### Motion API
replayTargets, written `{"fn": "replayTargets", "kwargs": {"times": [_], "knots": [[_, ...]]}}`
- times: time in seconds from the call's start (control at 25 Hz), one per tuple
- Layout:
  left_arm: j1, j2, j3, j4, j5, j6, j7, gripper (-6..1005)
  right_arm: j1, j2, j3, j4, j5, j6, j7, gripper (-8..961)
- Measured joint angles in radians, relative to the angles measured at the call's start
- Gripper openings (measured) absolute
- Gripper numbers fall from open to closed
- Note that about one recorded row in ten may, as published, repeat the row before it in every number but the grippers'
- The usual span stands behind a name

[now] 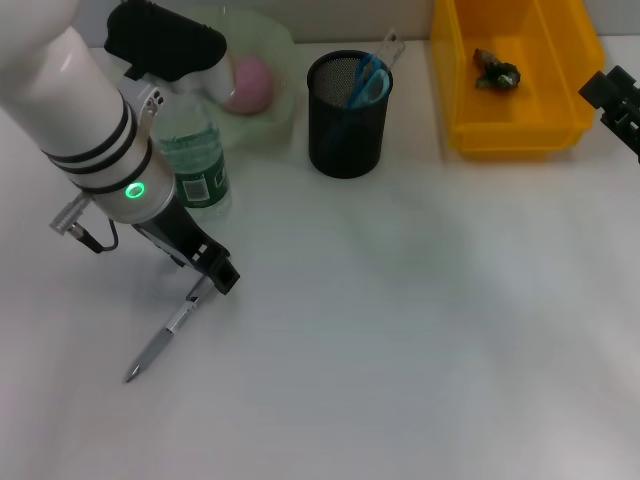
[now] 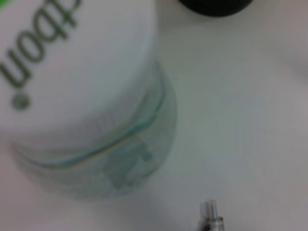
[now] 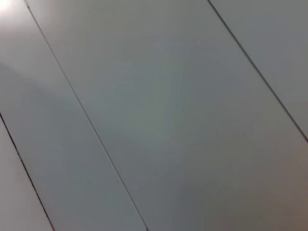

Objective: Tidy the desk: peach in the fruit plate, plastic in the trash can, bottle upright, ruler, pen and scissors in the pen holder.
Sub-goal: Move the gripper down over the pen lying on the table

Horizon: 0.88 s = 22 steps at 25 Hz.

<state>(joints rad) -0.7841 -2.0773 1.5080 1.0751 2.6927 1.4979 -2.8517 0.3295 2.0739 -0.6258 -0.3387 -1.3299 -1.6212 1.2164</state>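
A silver pen [image 1: 160,340] lies slanted on the white desk at the front left; its upper end [image 2: 210,217] shows in the left wrist view. My left gripper [image 1: 212,272] hangs low right at that upper end, whether touching it I cannot tell. Just behind the gripper, the clear bottle [image 1: 195,160] with a green label stands upright, and it fills the upper left of the left wrist view [image 2: 91,110]. The pink peach [image 1: 250,83] rests in the pale green fruit plate [image 1: 285,110]. Blue scissors [image 1: 368,80] and a clear ruler [image 1: 390,45] stick out of the black mesh pen holder [image 1: 345,125]. Crumpled plastic [image 1: 497,70] lies in the yellow bin [image 1: 515,135]. My right gripper [image 1: 615,100] is parked at the right edge.
The white desk [image 1: 420,330] stretches across the middle and front right. The right wrist view shows only grey panels with thin seams.
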Motion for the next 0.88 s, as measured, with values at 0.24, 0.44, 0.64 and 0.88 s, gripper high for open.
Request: {"fn": "replayTargets", "kwargs": {"times": [0.24, 0.44, 0.64, 0.88], "knots": [[-0.028, -0.003, 0.006, -0.072, -0.001, -0.039, 0.0, 648, 0.001, 0.0, 0.0, 0.001, 0.0, 0.0, 0.0, 651], [-0.037, -0.003, 0.007, -0.08, -0.001, -0.04, 0.0, 646, 0.0, -0.002, 0.003, 0.001, 0.0, 0.0, 0.0, 651], [-0.04, -0.003, 0.01, -0.098, 0.001, -0.051, 0.0, 644, 0.002, -0.003, 0.002, 0.001, 0.0, 0.009, 0.0, 652], [-0.043, -0.003, 0.012, -0.11, 0.003, -0.05, 0.0, 642, 0.011, -0.003, 0.001, 0.001, 0.0, 0.011, 0.0, 652]]}}
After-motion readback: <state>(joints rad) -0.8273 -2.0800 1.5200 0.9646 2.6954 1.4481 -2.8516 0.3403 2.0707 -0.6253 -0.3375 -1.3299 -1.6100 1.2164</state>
